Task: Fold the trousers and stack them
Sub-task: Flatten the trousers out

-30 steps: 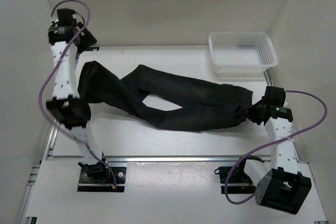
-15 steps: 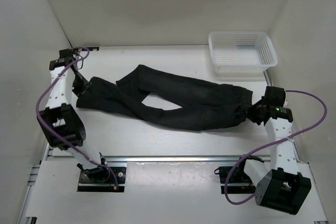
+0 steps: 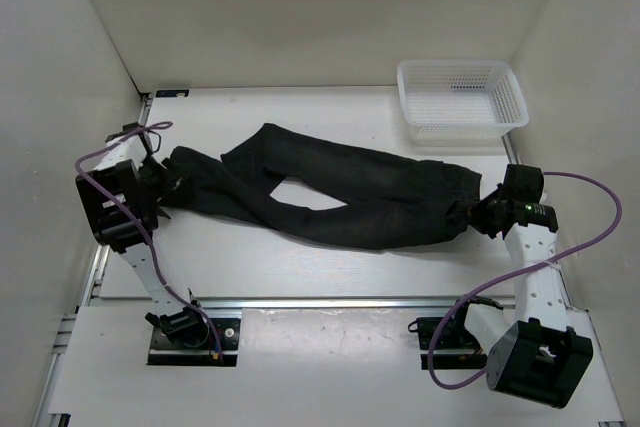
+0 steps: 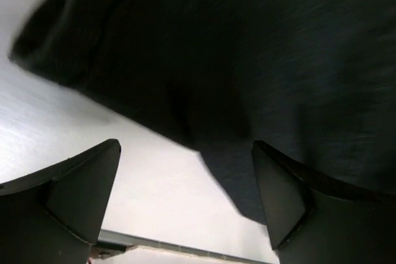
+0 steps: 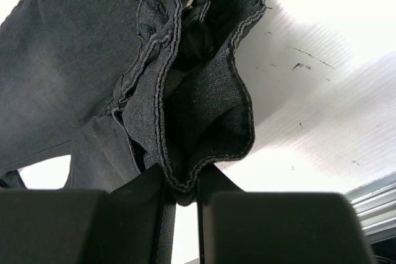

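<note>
The black trousers point(image 3: 340, 192) lie across the middle of the white table, legs crossed and pointing left, waistband at the right. My left gripper point(image 3: 160, 187) is low at the leg ends, open, with the cuff edge point(image 4: 247, 91) just beyond its spread fingers point(image 4: 80, 183). My right gripper point(image 3: 478, 215) is shut on the waistband point(image 5: 185, 153), whose stitched edge is pinched between the jaws.
A white plastic mesh basket point(image 3: 460, 97) stands at the back right. White walls enclose the table on three sides. A metal rail point(image 3: 320, 300) runs along the near edge, in front of the arm bases.
My left arm has come down and back from the far left corner to the leg ends. The lifted leg end has dropped flat on the table. The right arm has not moved.
</note>
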You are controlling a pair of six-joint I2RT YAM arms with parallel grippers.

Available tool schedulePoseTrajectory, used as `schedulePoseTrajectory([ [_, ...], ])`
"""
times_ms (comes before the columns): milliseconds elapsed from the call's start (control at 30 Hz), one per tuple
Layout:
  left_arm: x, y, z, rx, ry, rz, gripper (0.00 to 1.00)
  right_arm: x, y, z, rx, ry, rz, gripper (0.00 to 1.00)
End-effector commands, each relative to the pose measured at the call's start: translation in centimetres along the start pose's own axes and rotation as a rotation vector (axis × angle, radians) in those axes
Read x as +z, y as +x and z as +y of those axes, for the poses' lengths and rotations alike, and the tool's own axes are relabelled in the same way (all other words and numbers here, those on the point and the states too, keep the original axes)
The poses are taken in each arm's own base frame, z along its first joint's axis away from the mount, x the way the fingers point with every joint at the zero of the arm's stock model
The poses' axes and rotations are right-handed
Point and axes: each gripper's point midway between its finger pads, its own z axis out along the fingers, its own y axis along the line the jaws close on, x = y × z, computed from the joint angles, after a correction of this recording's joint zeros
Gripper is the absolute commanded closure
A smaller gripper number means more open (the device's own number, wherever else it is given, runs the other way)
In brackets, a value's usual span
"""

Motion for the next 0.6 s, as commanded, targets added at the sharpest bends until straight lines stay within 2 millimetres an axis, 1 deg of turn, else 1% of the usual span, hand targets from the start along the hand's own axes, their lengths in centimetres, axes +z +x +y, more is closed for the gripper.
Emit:
schedulePoseTrajectory([
  [0, -1.8, -3.6, -2.0, 0.005, 0.046, -0.097, 0.02, -0.3, -1.1, 1.3, -0.02, -0.052, -0.032, 1.0],
  [33, -1.5, -3.8, -2.2, 0.005, 0.044, -0.094, 0.06, -0.3, -1.1, 1.3, -0.02, -0.052, -0.032, 1.0],
  [67, -1.2, -4.0, -2.3, 0.005, 0.042, -0.09, 0.12, -0.3, -1.1, 1.3, -0.02, -0.052, -0.032, 1.0],
  [100, -0.5, -4.3, -2.1, 0.004, 0.025, -0.085, 0.28, -0.3, -1.1, 1.3, -0.02, -0.052, -0.032, 1.0],
  [133, -0.5, -4.3, -2.2, -0.007, 0.025, -0.084, 0.43, -0.3, -1.2, 1.1, -0.02, -0.044, -0.039, 1.0],
  [167, -0.2, -4.2, -2.1, -0.007, 0.021, -0.076, 0.6, -0.5, -1.6, 1.4, -0.02, -0.052, -0.048, 1.0],
  [200, -0.2, -4.1, -2.3, 0.004, 0.031, -0.07, 0.74, -0.5, -1.6, 1.4, -0.02, -0.052, -0.049, 1.0],
  [233, 0.1, -3.9, -2.4, 0.013, 0.037, -0.057, 0.9, -0.5, -1.7, 1.6, -0.02, -0.051, -0.047, 1.0],
  [267, 0.1, -3.8, -2.5, 0.033, 0.049, -0.05, 0.9, -0.7, -2.0, 1.8, -0.021, -0.057, -0.054, 1.0],
  [300, 0.0, -3.4, -2.5, 0.033, 0.051, -0.033, 0.9, -0.7, -1.9, 1.5, -0.02, -0.044, -0.053, 1.0],
  [333, -0.9, -3.6, -2.6, 0.045, 0.064, -0.057, 0.9, -0.5, -1.8, 1.5, -0.019, -0.037, -0.045, 1.0],
  [367, -2.0, -4.0, -2.7, 0.046, 0.068, -0.085, 0.9, -0.7, -2.2, 1.6, -0.019, -0.037, -0.059, 1.0],
  [400, -3.3, -4.4, -3.0, 0.048, 0.082, -0.11, 0.9, -0.9, -2.6, 1.9, -0.02, -0.044, -0.068, 1.0],
  [433, -5.4, -5.0, -3.2, 0.05, 0.1, -0.173, 0.9, -0.7, -2.5, 1.8, -0.019, -0.037, -0.059, 1.0],
  [467, -6.7, -5.4, -3.1, 0.043, 0.112, -0.199, 0.9, -1.0, -3.1, 2.1, -0.02, -0.041, -0.079, 1.0],
  [500, -8.6, -6.4, -3.4, 0.043, 0.124, -0.252, 0.9, -1.0, -3.4, 2.4, -0.011, -0.043, -0.08, 1.0],
  [533, -9.9, -6.5, -3.6, 0.044, 0.135, -0.274, 0.9, -1.3, -4.2, 2.9, -0.011, -0.044, -0.096, 1.0],
  [567, -11.6, -6.7, -3.8, 0.035, 0.153, -0.304, 0.9, -1.5, -4.4, 3.0, -0.011, -0.043, -0.095, 1.0],
])
